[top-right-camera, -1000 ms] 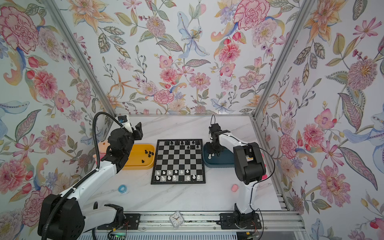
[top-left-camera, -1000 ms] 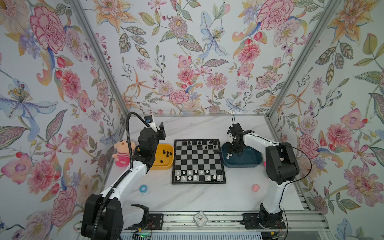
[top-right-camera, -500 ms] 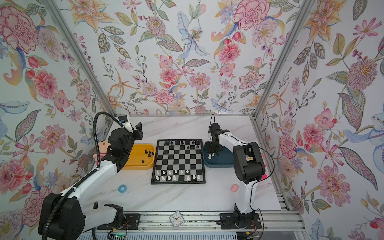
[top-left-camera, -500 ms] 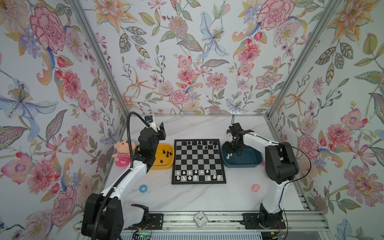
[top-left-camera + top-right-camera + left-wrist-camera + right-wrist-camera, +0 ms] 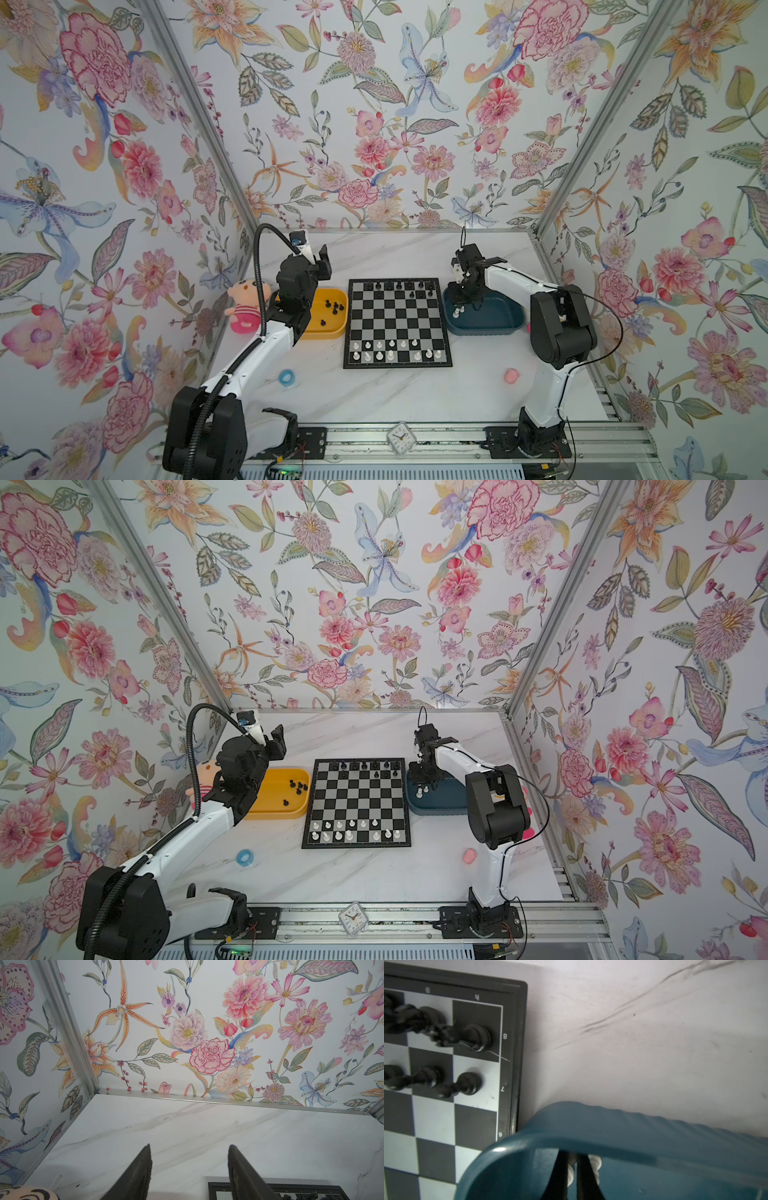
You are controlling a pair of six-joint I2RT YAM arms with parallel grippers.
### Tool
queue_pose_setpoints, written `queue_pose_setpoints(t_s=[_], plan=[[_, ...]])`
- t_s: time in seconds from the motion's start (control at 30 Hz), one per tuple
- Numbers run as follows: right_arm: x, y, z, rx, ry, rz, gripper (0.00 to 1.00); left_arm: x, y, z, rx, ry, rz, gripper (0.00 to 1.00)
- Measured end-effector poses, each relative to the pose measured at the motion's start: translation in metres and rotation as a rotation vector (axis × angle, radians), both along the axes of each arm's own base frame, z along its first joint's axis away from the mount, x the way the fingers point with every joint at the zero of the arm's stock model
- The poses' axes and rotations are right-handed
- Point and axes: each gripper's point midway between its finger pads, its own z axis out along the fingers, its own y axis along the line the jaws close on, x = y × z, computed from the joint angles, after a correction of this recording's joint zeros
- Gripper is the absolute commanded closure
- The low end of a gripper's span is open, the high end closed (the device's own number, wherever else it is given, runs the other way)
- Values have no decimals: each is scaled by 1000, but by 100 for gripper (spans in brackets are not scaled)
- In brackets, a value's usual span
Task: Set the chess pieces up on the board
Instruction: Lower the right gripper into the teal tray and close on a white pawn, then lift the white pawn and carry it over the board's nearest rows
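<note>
The board (image 5: 397, 320) (image 5: 358, 802) lies mid-table. Black chess pieces (image 5: 395, 286) stand on its far rows, white ones (image 5: 390, 351) on its near rows. More black pieces (image 5: 334, 306) lie in the yellow tray (image 5: 328, 334). My right gripper (image 5: 473, 306) (image 5: 428, 786) reaches down into the dark blue tray (image 5: 490, 328). The right wrist view shows it (image 5: 572, 1165) shut on a white chess piece (image 5: 571, 1171), with another white piece (image 5: 595, 1164) beside it. My left gripper (image 5: 316, 259) (image 5: 189, 1147) hangs open and empty above the yellow tray, pointing at the back wall.
A pink plush toy (image 5: 245, 305) sits left of the yellow tray. A blue ring (image 5: 286, 377) and a small pink thing (image 5: 512, 375) lie on the near table. A small clock (image 5: 400, 434) sits on the front rail. Flowered walls close in three sides.
The right gripper's fingers have closed inside the dark blue tray. The left arm has not moved.
</note>
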Motion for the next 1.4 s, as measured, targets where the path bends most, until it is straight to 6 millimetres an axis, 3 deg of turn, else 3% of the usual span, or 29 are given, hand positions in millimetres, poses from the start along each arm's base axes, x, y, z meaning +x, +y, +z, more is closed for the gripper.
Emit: queue_pose_setpoints(t_s=[0.4,0.7,1.07,1.23,1.4], plan=[[-12,10,58,-40,-73,39,97,-7,6,1,-3,-12,11,40],[-41,42,91,-44,-100,119,97,-18,11,2,-8,-33,13,40],[-87,98,81,-1,-29,233,98,-27,14,6,-14,-60,16,40],[-106,108,57,-19,38,262,98,-30,15,9,-18,-72,16,39],[-120,104,39,-36,89,255,98,-33,15,10,-21,-77,13,40]])
